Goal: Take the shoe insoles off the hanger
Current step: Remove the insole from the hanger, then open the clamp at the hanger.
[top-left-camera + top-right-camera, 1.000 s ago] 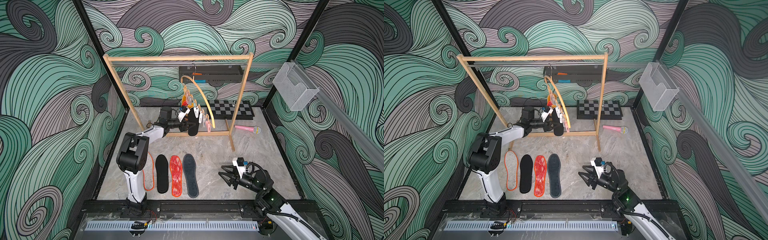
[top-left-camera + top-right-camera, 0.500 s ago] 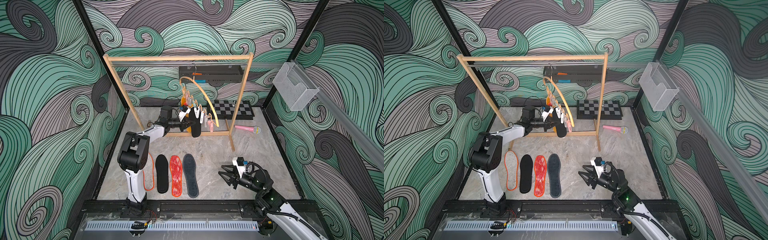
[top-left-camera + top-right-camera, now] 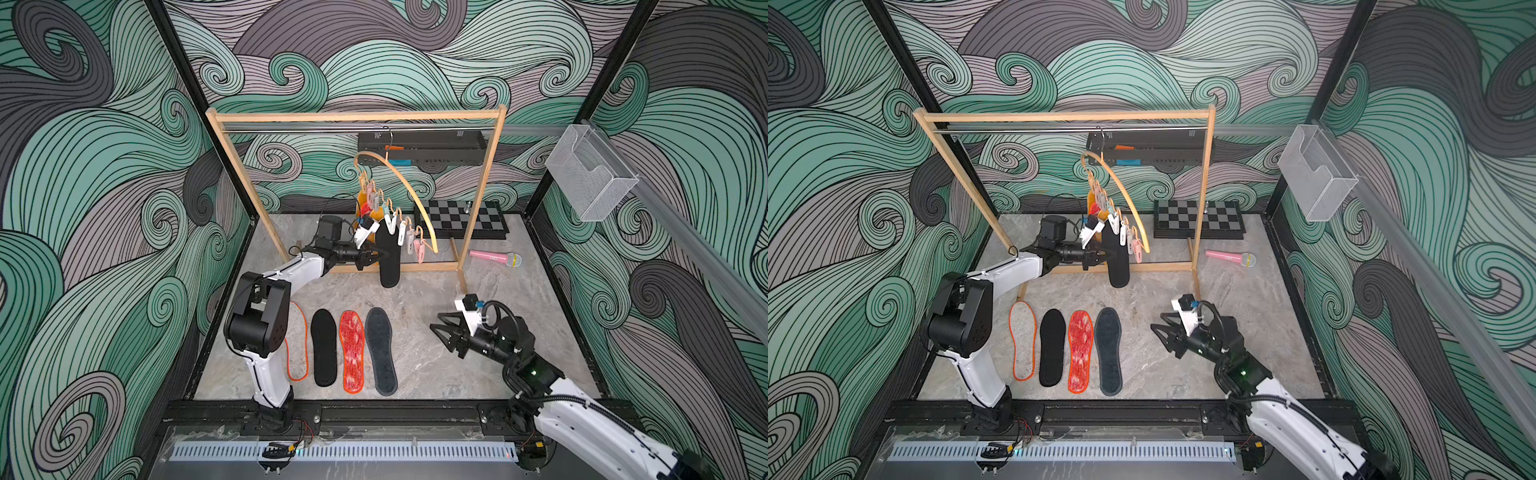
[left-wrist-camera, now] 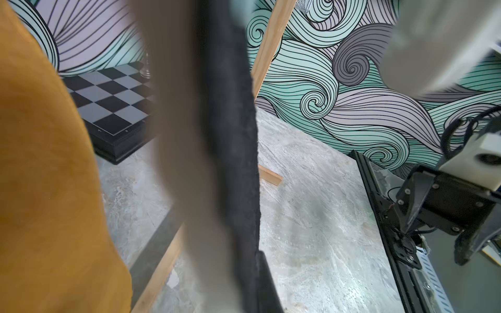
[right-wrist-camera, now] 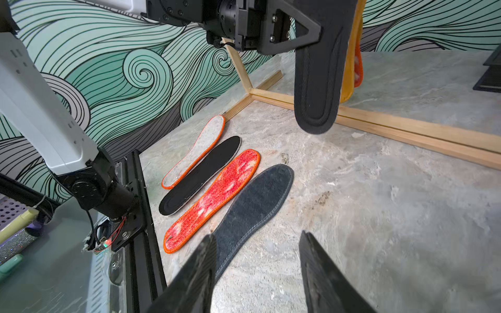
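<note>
L gripper [image 3: 368, 261] is clamped tight on the side edge of the black insole [image 3: 388, 257], which hangs under the hanger [image 3: 401, 178]. In both top views the insole's top end sits among the pegs just above the jaws and its toe dangles below them. Can't tell if a peg bites it. R gripper [image 3: 441, 329] is well apart, high over the table [image 3: 436, 286], jaws part open, empty. Four insoles lie flat in a row below the L gripper, toward its base: pale one [image 3: 1022, 340], second black one [image 3: 1052, 347], red-white one [image 3: 1079, 351], dark grey one [image 3: 1108, 351].

L wrist view: black insole [image 4: 233, 135] runs edge-on right at the fingers, blurred. A mustard insole [image 4: 48, 162] hangs just beside it.

R wrist view: L gripper [image 5: 306, 29] pinches the upper part of the black insole [image 5: 317, 81], w/ the mustard insole [image 5: 349, 67] close behind.

Step in hand, prob.: freeing the black insole from its peg. Pull steadily straight down along its length, not sideways, so the hanger doesn't swing on its hook or drag the neighbours. The grip is on the edge only and could slip, so go slow.
</note>
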